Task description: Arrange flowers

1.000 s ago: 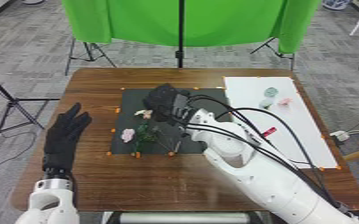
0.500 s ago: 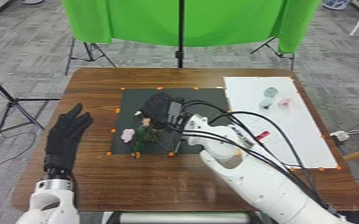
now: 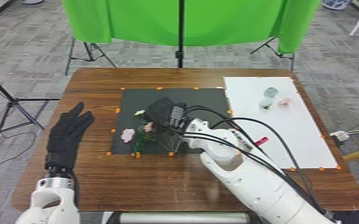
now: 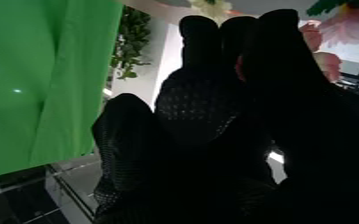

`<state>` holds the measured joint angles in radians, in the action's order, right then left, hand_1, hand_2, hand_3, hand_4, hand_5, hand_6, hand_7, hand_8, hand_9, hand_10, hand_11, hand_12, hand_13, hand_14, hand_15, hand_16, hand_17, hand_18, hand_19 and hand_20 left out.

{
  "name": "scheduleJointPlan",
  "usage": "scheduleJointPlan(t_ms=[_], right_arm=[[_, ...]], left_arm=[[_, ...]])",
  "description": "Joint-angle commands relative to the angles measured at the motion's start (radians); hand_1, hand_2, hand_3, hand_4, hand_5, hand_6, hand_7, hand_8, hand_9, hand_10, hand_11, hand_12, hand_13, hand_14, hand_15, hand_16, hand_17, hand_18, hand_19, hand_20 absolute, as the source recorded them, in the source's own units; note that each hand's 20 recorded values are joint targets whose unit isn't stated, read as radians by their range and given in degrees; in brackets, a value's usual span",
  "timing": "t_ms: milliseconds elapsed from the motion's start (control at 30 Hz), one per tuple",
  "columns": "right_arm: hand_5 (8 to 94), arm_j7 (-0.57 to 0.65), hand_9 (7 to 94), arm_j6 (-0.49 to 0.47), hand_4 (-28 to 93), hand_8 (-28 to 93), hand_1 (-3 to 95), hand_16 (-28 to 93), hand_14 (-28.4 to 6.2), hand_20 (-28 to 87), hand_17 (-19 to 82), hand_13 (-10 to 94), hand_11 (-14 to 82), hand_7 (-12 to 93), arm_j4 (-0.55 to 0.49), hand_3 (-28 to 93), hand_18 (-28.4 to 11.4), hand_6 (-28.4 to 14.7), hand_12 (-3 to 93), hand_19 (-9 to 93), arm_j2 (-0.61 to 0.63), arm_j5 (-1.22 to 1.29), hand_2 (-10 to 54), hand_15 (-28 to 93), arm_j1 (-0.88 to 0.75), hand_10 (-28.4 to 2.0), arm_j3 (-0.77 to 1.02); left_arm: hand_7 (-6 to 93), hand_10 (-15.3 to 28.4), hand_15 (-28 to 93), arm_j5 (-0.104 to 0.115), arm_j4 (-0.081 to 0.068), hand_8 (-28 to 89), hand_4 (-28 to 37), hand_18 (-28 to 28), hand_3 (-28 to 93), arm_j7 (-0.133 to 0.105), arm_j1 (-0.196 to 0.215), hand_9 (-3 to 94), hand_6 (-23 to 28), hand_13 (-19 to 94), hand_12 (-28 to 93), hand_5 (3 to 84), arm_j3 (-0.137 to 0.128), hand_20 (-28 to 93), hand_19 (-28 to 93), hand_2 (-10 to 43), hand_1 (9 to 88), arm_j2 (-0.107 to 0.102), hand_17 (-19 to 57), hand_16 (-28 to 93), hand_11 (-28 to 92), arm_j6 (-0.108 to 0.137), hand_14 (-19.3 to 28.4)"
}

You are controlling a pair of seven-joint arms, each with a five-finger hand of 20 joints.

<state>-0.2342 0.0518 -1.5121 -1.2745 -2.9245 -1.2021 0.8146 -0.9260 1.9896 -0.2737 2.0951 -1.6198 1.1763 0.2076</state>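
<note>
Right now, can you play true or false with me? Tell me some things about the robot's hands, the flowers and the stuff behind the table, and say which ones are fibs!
1. The robot's right hand is over the dark mat. True.
2. The robot's left hand is squeezed into a fist. False: its fingers are straight.
3. A pink flower lies on the dark mat. True.
4. The white sheet lies to the left of the dark mat. False: it lies to the right of the mat.
5. The cloth behind the table is red. False: it is green.
6. Green leaves show beside the green cloth in the right wrist view. True.
</note>
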Motion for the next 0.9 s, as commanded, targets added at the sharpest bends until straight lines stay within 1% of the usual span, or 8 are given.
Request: scheduleJointPlan(t_ms=[33,133,300,367,600,800,900], right_arm=[[68.5,0.005,74.2,-0.005,-19,3,55.9,33,0.2,53,59,86,11.1,26,-0.002,55,-9.1,5.3,26.5,93,0.008,-0.138,-9.5,60,-0.004,-8.5,0.002],[67.7,0.005,73.8,-0.010,-19,3,55.7,33,0.3,53,59,86,11.3,26,-0.003,55,-9.1,5.1,26.3,93,0.012,-0.144,-9.5,60,-0.005,-8.5,0.002],[66.7,0.004,72.8,-0.005,-19,3,55.8,33,0.3,53,59,86,11.7,26,-0.003,55,-9.2,4.9,25.8,93,0.019,-0.141,-9.5,60,0.000,-8.5,0.003],[66.3,0.013,72.5,-0.011,-19,3,55.8,33,0.3,53,59,86,12.0,26,-0.008,55,-9.1,4.9,25.5,93,0.026,-0.136,-9.5,60,0.000,-8.5,0.000],[64.6,0.020,71.4,-0.008,-19,3,55.8,33,0.4,53,59,86,12.6,26,-0.023,56,-9.1,4.8,24.5,93,0.044,-0.134,-9.5,60,0.004,-8.8,-0.018],[62.8,0.018,70.3,-0.002,-20,1,53.8,32,0.5,53,58,86,13.9,24,-0.023,59,-9.1,5.6,22.8,93,0.046,-0.139,-9.5,60,0.007,-8.8,-0.019],[61.4,0.023,69.4,-0.010,-20,-1,52.3,33,0.4,53,58,85,14.6,22,-0.022,62,-9.0,6.1,21.3,93,0.047,-0.141,-9.5,60,0.008,-9.3,-0.018]], left_arm=[[5.4,13.5,9,-0.003,-0.006,-5,-28.3,10.6,64,0.003,0.007,41.9,4.5,35,10,41.3,0.002,19,2,5.5,18.2,0.004,6.8,1,13,-0.009,15.7],[5.4,13.5,9,-0.004,-0.007,-5,-28.3,10.7,64,0.003,0.006,41.9,4.5,35,10,41.3,0.002,19,2,5.5,18.2,0.005,6.9,1,13,-0.010,15.7],[5.5,13.5,9,-0.002,-0.003,-5,-28.3,10.7,64,0.000,0.011,41.9,4.5,35,10,41.3,-0.002,19,2,5.4,18.3,0.006,6.9,1,13,-0.004,15.8],[5.5,13.4,9,-0.002,-0.007,-5,-28.3,10.7,64,0.004,0.003,41.9,4.5,35,10,41.3,0.000,19,2,5.4,18.3,0.004,6.9,1,13,-0.006,15.8],[5.5,13.5,10,-0.002,-0.005,-5,-28.3,10.7,64,0.002,0.008,41.9,4.5,35,10,41.3,-0.002,19,2,5.4,18.3,0.005,6.9,1,13,-0.005,15.7],[5.4,13.5,10,-0.003,-0.003,-5,-28.3,10.7,64,0.000,0.012,42.0,4.5,35,10,41.3,-0.005,19,2,5.5,18.4,0.006,6.9,1,13,-0.005,15.7],[5.5,13.5,10,-0.002,-0.002,-5,-28.3,10.7,64,-0.002,0.015,42.0,4.5,35,10,41.3,-0.006,19,2,5.4,18.4,0.007,6.9,1,13,-0.005,15.8]])
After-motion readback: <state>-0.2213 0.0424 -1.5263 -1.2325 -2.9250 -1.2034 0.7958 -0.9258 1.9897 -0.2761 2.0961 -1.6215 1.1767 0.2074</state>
